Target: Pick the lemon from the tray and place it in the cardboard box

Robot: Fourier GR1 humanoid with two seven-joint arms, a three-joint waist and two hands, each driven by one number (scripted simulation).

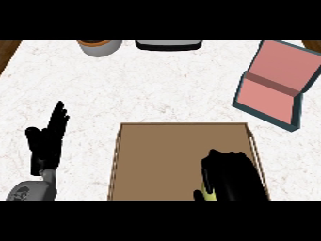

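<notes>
The right hand point(231, 176) is down inside the brown tray point(124, 160), at its near right corner, with its black fingers curled over and around the lemon point(206, 192). Only a sliver of yellow shows, at the hand's left edge low in the view, so the fruit's long axis cannot be read; the rest of it is hidden under the palm. From here it looks like the grasp is closing or just made, and the lemon has not visibly left the tray floor. The rest of the tray's floor that shows is bare. What the next move turns on is where the cardboard box point(277, 84) lies from that hand: farther away and to the right, well apart from the tray, across a strip of marbled counter point(156, 84). The box sits tilted with its pinkish inside facing up and nothing in it, so the carry would run away and rightward, up over the tray's far right rim. The right hand is plainly the nearer one for this. The left hand point(46, 141) rests out to the left of the tray, fingers straight and upright, holding nothing. Along the far edge stand a bowl point(99, 47) and a dark appliance point(167, 45), clear of that path.
</notes>
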